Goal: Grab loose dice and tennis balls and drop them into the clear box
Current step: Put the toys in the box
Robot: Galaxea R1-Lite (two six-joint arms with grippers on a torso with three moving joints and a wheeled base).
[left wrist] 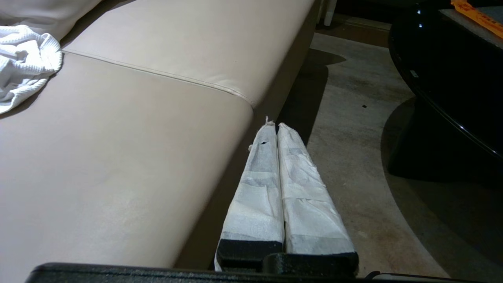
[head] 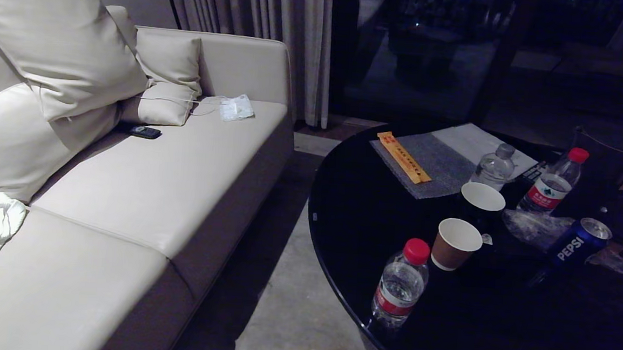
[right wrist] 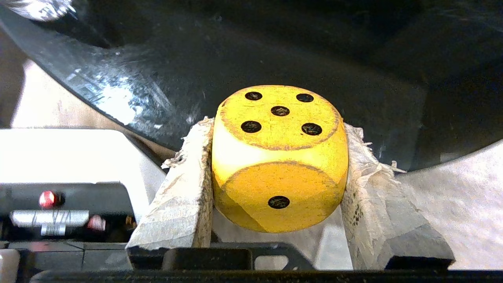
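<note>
Between the right fingers [right wrist: 188, 188]: a yellow die [right wrist: 279, 157], five-pip face showing.

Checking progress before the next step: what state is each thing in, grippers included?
yellow die: clamped between the right gripper's fingers, five pips up
right gripper: shut on the die
left gripper: shut, empty, beside the sofa's edge
paper cups: upright, open
near water bottle: upright, red cap on
far red-capped bottle: upright, capped
Pepsi can: upright
</note>
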